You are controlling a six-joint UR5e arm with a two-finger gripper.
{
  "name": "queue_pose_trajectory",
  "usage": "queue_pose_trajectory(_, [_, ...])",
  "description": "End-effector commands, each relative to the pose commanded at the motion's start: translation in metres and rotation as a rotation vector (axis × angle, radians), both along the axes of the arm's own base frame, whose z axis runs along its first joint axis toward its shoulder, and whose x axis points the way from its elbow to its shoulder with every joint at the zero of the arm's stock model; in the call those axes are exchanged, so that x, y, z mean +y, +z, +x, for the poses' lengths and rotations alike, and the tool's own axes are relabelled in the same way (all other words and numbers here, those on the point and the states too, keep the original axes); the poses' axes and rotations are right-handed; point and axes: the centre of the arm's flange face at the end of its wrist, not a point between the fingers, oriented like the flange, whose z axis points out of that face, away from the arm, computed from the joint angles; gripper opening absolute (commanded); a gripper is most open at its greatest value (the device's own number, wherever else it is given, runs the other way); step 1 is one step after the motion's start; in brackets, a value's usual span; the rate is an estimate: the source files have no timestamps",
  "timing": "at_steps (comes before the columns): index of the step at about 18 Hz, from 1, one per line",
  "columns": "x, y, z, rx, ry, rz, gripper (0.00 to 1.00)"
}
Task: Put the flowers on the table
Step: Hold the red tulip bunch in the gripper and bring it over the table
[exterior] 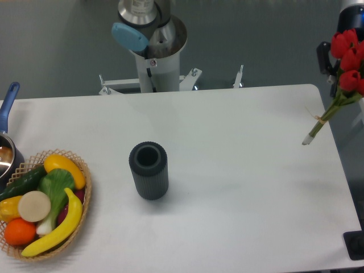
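The arm's base column (pixel 152 54) stands behind the table's far edge, its grey joint and light blue cap at the top of the view. The gripper (pixel 335 60) appears only as dark parts at the right edge of the view, above the table's far right corner; whether its fingers are apart or clamped cannot be determined.

The flowers (pixel 344 68), red tulips, hang tilted beside the gripper: blooms up at the right edge, green stems slanting down-left, tied with tan string. The stem tips sit over the table (pixel 239 170) near its right edge; contact with the surface cannot be confirmed.

A dark grey ribbed vase (pixel 149 170) stands upright near the table's centre. A wicker basket (pixel 79 227) of produce occupies the near left corner. A blue-handled saucepan (pixel 7 136) sits at the left edge. No legible writing is visible.
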Motion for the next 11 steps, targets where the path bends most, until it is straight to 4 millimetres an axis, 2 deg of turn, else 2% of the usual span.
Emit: queue_pose_trajectory(11, [0.0007,0.0019,0.0003,0.006,-0.001,-0.005,0.48])
